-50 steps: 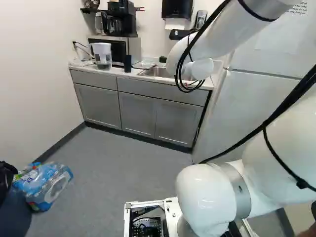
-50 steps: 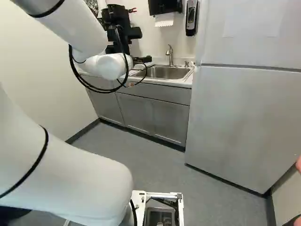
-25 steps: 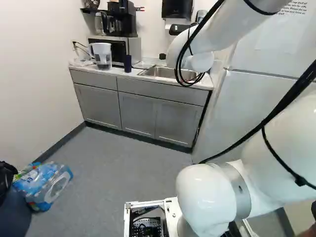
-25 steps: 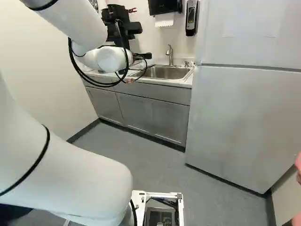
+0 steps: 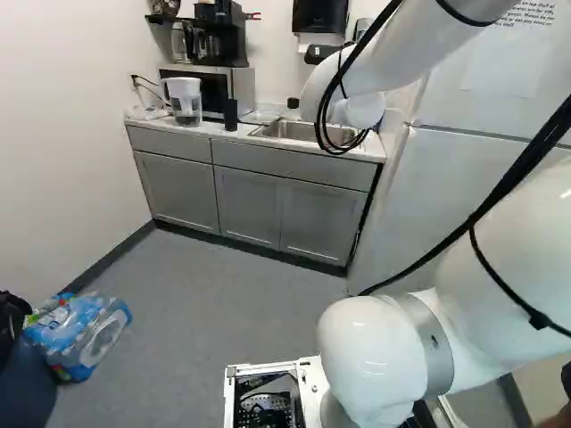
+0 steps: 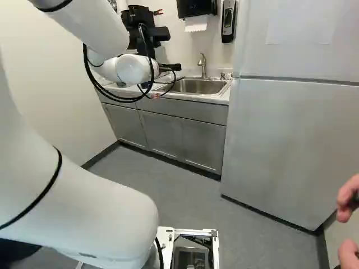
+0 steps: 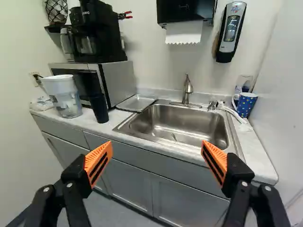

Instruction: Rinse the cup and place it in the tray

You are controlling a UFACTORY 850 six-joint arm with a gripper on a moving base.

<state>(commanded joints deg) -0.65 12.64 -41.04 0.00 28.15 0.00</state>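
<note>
Left base view: white arm (image 5: 357, 348) fills the right side, its wrist joint near upper center, overlapping the sink's right part. Gray cabinets (image 5: 245, 207) run across the upper middle, coffee maker (image 5: 214, 34) on top of microwave (image 5: 239, 87) at upper left, white-lidded pitcher (image 5: 185, 100) in front of the microwave, dark tumbler (image 5: 231, 115) near it. Pack of bottles (image 5: 78, 334) on the floor, lower left. Right base view: arm on the left side, wrist joint upper left, black gripper (image 6: 171, 67) mostly hidden behind it, only dark parts poking out. Sink (image 6: 197, 86) and faucet (image 6: 203, 66) upper center, fridge (image 6: 291, 145) at right. Wrist view: gripper (image 7: 156, 145) is open, two fingers spread wide, orange pads (image 7: 98, 161) facing each other, nothing between them; sink basin lies ahead. Cup (image 7: 245, 104), a blue dotted mug, stands upright on the counter (image 7: 258, 152) just beside the sink, handle toward the basin, well apart from the fingers. Clear glass (image 7: 244, 82) right behind it, white brush (image 7: 232, 112) next to it. Metal tray (image 7: 137, 102) lies flat at the sink's opposite side, by the microwave. Tumbler and pitcher stand near each other, past the tray. Paper towel dispenser (image 7: 185, 10) on the wall above the faucet.
</note>
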